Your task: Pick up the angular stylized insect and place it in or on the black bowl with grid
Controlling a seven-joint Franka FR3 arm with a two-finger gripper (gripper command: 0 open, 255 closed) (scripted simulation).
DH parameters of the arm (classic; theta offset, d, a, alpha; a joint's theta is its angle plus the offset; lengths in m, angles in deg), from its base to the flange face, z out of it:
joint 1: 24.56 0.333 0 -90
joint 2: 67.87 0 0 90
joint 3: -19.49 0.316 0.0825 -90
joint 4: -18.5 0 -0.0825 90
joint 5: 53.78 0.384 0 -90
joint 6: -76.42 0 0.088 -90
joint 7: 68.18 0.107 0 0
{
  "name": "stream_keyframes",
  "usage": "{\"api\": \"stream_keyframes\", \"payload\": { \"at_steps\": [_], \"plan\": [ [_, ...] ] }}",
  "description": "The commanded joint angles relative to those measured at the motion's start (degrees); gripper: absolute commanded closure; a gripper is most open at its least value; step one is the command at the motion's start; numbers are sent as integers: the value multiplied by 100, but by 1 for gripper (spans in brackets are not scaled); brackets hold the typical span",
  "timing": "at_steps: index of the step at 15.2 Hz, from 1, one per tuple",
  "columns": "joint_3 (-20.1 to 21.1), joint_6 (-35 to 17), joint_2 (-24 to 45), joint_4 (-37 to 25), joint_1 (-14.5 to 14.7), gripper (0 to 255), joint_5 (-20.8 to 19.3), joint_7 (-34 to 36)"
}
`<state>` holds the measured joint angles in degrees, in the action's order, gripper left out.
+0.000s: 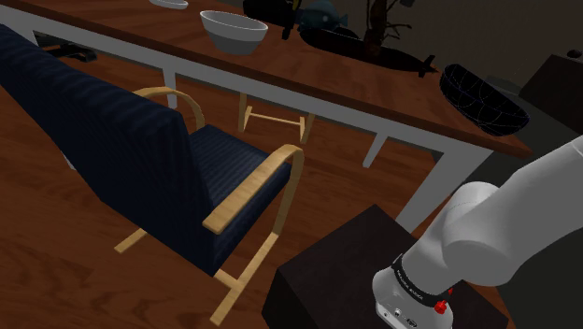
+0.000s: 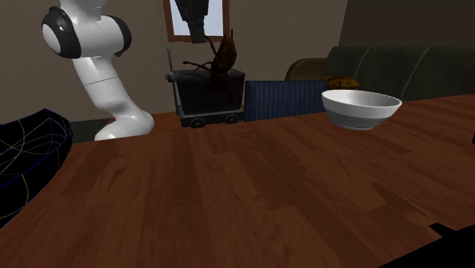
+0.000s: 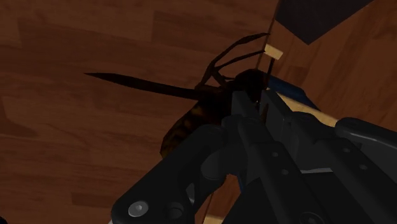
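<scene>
Claw point(image 3: 259, 105) clasps the brown insect point(image 3: 191, 121) between its fingers.

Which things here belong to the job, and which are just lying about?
Job: dark brown insect, clasped in the pincer; black grid bowl.
Lying about: white bowl, blue armchair, dark wheeled cart, sofa.
</scene>
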<state>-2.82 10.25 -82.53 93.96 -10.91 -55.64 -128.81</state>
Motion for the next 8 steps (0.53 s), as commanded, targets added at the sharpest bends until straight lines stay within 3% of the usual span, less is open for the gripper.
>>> {"api": "stream_keyframes", "payload": {
  "at_steps": [1,8],
  "plan": [
    [-135,29,-144,103,-79,255,-79,-237],
    [-727,252,-482,157,-339,255,-368,-1180]
  ]
}}
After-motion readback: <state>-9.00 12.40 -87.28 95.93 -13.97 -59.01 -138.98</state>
